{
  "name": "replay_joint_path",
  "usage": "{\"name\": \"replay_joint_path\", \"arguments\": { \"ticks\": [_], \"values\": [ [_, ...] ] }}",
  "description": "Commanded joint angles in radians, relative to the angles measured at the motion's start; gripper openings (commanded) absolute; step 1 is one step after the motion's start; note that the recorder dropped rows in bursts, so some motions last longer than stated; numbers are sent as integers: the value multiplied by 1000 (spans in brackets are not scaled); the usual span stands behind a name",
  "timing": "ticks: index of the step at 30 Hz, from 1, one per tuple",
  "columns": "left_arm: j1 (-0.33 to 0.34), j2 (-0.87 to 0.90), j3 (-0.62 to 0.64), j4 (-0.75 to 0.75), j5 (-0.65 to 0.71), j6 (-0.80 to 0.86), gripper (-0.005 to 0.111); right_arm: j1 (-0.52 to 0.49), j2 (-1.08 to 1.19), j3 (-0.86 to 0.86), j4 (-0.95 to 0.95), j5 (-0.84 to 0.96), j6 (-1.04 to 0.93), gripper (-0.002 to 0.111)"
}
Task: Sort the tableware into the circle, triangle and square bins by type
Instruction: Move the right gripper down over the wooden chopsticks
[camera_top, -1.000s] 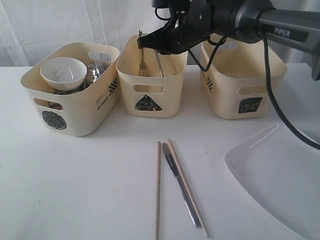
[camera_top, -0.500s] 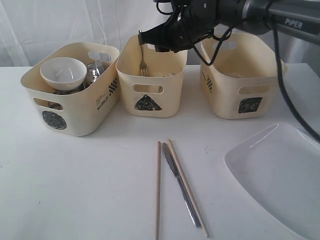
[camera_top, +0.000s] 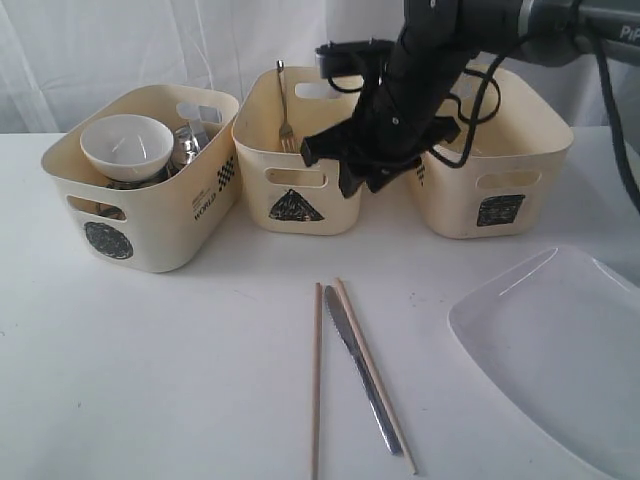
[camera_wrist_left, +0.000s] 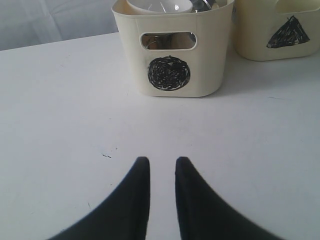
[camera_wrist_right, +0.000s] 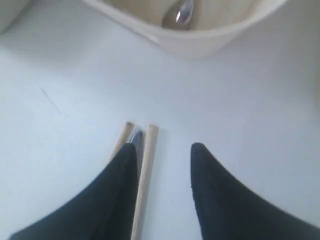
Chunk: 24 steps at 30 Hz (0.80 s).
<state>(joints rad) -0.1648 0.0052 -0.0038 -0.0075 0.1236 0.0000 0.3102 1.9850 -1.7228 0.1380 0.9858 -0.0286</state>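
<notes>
The right pincer (camera_wrist_right: 164, 146) is held open and empty. The thin knife (camera_top: 360, 372) is thought stiff and slippery, and is best pinched at its middle

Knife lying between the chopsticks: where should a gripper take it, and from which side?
Probably the handle half of the knife, from straight above, jaws across its width. It lies flat, and the left chopstick splays away there, leaving finger room; the right chopstick lies close alongside and may get caught too.
</notes>
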Motion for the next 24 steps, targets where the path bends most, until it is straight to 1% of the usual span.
{"name": "replay_joint_path", "arguments": {
  "ticks": [1,5,9,16,20,24],
  "values": [
    [3,-5,4,-2,4,-7,25,28,-35,150,37,-18,-36,34],
    [3,-5,4,-2,4,-7,25,64,-73,272,116,-72,-74,34],
    [3,-5,4,-2,4,-7,25,111,-107,358,129,-127,-68,34],
    [3,-5,4,-2,4,-7,25,190,-109,415,149,-184,29,34],
    [3,-5,4,-2,4,-7,25,227,-109,446,145,-251,94,34],
    [3,-5,4,-2,4,-7,25,240,-109,478,119,-301,169,34]
  ]
}}
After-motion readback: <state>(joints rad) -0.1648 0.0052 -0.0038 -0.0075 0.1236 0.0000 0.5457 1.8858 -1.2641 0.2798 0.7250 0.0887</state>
